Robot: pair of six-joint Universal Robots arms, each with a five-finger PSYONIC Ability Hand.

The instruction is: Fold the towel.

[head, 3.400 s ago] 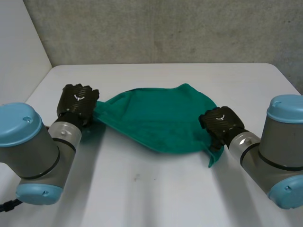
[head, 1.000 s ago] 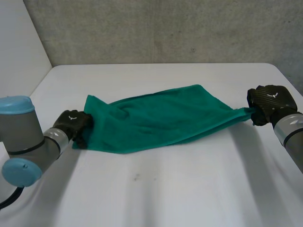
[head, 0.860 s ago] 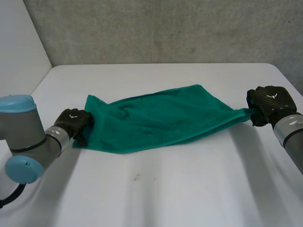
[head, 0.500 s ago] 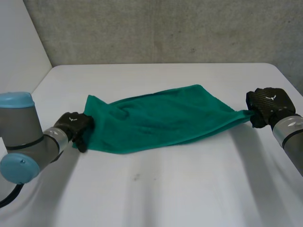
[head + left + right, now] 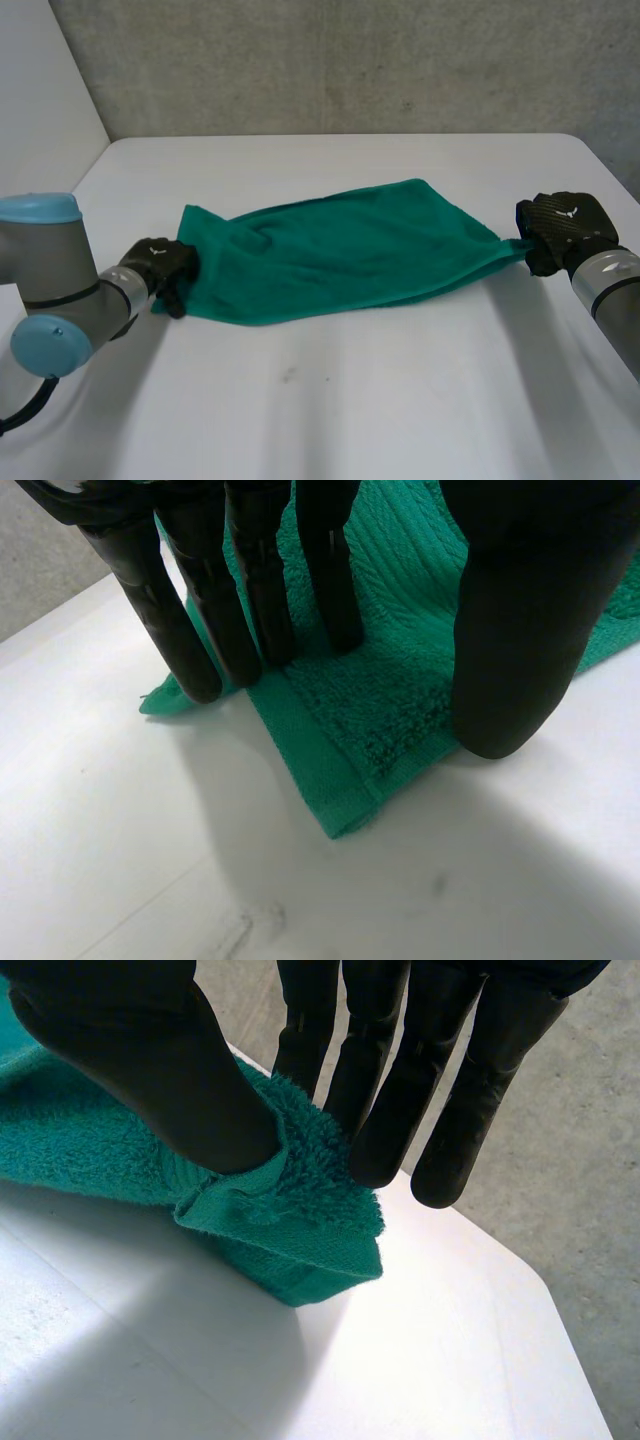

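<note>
Head view: left arm low over the near-left worktop (image 5: 330, 410), forearm angled in, left hand (image 5: 160, 270) knuckles-up at the left end of the towel (image 5: 340, 250). Right arm comes in from the right edge, right hand (image 5: 560, 228) knuckles-up at the towel's right tip. Towel green, stretched crosswise between the two hands across mid-worktop, wide at the left, narrowing to a point at the right, rumpled. Small white mark (image 5: 566, 211) on the back of each hand, too small to read. Left wrist view: left hand (image 5: 515, 630) points down at the worktop (image 5: 150, 860); fingers (image 5: 250, 590) straight, close together, tips planted along the hemmed edge of a towel (image 5: 390, 680) corner, the outermost one at the towel's tip. Thumb set well apart from them, its tip pressing on the cloth near the corner. Cloth lies flat beneath, not gathered. Right wrist view: right hand (image 5: 130, 1070) over the table's far edge; thumb bears down on a bunched towel (image 5: 290, 1230) corner, fingers (image 5: 385, 1090) straight on the other side, cloth nipped between thumb and fingers. Corner hem folds out past the thumb above the worktop (image 5: 400, 1380).
</note>
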